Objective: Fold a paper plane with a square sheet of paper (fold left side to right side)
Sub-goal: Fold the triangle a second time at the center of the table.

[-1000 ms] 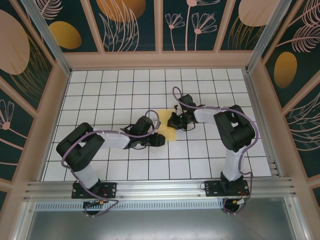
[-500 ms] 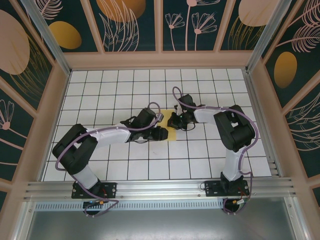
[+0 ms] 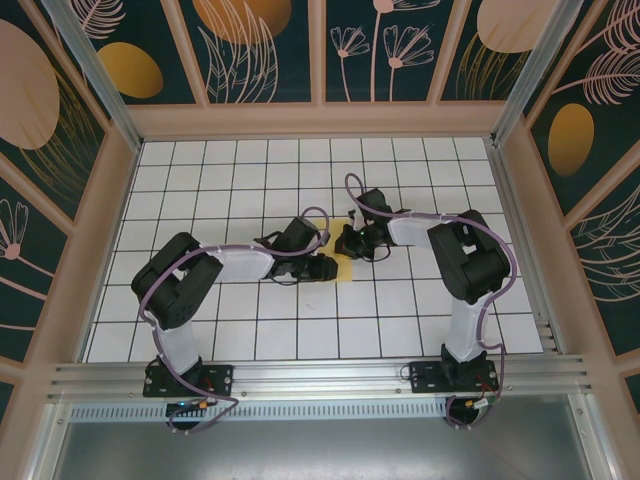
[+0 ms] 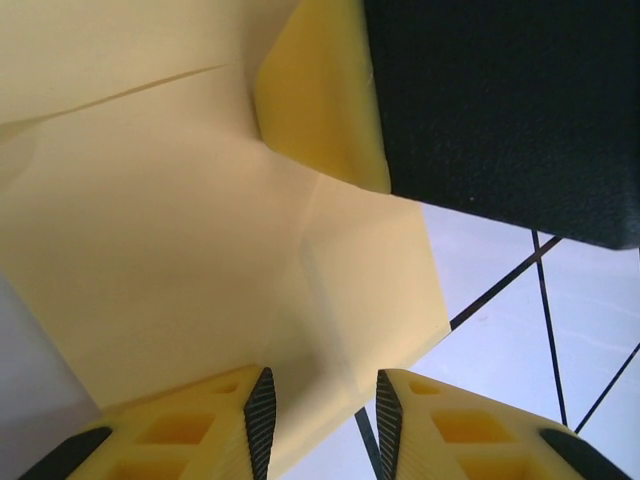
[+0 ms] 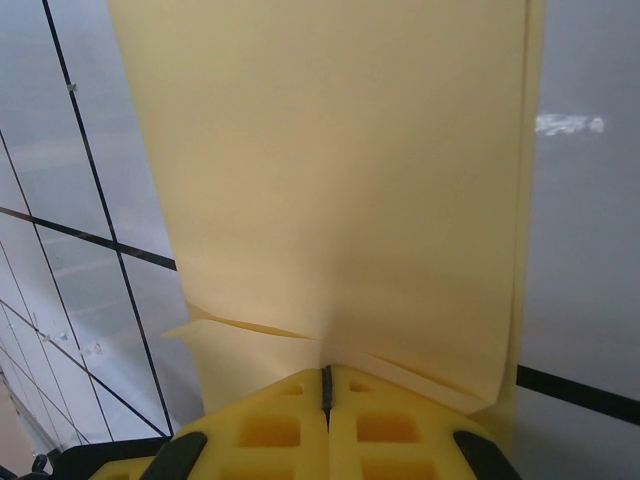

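The yellow square sheet of paper (image 3: 344,268) lies partly folded on the white grid, mostly hidden between the two grippers. My right gripper (image 3: 347,243) is shut on its edge; in the right wrist view the closed fingertips (image 5: 326,380) pinch the sheet (image 5: 340,180), which bends upward with a layer curling at the left. My left gripper (image 3: 324,268) sits at the sheet's left side. In the left wrist view it is open (image 4: 322,400), the jaws apart over a corner of the creased sheet (image 4: 180,230). The right gripper's yellow finger (image 4: 320,100) shows there, on the paper.
The white grid table (image 3: 250,190) is ringed by wooden walls (image 3: 320,120). An aluminium rail (image 3: 320,375) runs along the near edge by the arm bases. The two grippers are close together at mid-table.
The left gripper has moved slightly away from the bases, up to the sheet, covering more of it, and its elbow has swung in. The right arm has stayed put.
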`<action>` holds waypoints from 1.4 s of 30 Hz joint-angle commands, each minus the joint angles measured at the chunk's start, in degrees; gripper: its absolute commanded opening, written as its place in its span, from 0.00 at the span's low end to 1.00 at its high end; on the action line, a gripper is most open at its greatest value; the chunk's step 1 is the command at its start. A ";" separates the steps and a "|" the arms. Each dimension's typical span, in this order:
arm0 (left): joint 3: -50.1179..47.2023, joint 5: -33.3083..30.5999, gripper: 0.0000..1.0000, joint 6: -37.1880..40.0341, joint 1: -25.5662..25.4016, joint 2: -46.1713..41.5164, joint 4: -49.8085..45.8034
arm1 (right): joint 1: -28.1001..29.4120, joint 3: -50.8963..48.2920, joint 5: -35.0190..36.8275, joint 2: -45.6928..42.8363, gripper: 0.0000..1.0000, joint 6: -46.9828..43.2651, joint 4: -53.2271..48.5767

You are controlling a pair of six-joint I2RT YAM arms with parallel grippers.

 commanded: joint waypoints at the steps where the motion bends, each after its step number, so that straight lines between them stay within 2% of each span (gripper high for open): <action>1: -4.96 -0.69 0.36 0.18 0.36 -1.40 -2.66 | -0.54 -0.03 6.61 2.37 0.06 -0.82 -3.97; 8: -13.01 -0.25 0.37 -1.96 0.41 -4.76 -0.23 | -0.53 1.11 6.30 2.20 0.06 -1.38 -4.33; 15: -10.91 -0.21 0.37 -1.54 0.29 -3.51 -0.11 | -0.17 2.66 4.77 -0.71 0.06 -1.37 -3.73; 21: -9.83 -0.60 0.37 -1.27 0.33 -2.99 -0.81 | 0.01 2.56 5.62 -6.21 0.05 -2.60 -7.43; 24: -9.80 -0.60 0.37 -1.30 0.38 -3.02 -0.86 | 0.80 0.77 3.30 -7.56 0.03 -1.80 -6.98; 27: -9.82 -0.76 0.37 -1.31 0.35 -3.15 -0.98 | 2.53 -0.71 0.07 -6.96 0.02 -0.38 -4.84; 33: -9.78 -0.95 0.37 -1.35 0.33 -3.14 -1.20 | 6.52 -0.40 -1.80 -3.45 0.02 2.68 -1.43; 42: -9.84 -1.21 0.36 -1.53 0.29 -2.98 -1.22 | 7.29 -0.48 0.30 -0.35 0.02 1.95 -3.11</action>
